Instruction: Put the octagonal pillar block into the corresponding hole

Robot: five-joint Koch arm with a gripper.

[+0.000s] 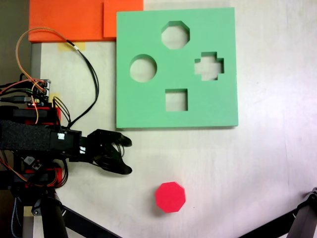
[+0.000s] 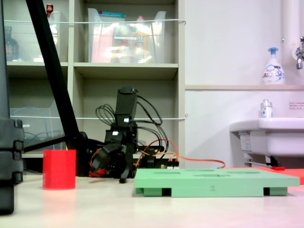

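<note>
red octagonal pillar block (image 1: 170,197) upright on the worktop (image 1: 267,163), apart from the green board (image 1: 148,106); pincer (image 1: 126,154) spread, empty, beside the board.

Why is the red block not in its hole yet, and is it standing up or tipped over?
Standing up, out of its hole. The red block sits on the table with its eight-sided face up, apart from the green board; the eight-sided hole is empty.

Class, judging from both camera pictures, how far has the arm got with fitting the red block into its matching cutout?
Nothing is done yet. The red block stands on the table, apart from the green board, and the eight-sided cutout is empty. The gripper holds nothing, jaws parted, short of the block. Grasping, carrying and inserting all remain.
</note>
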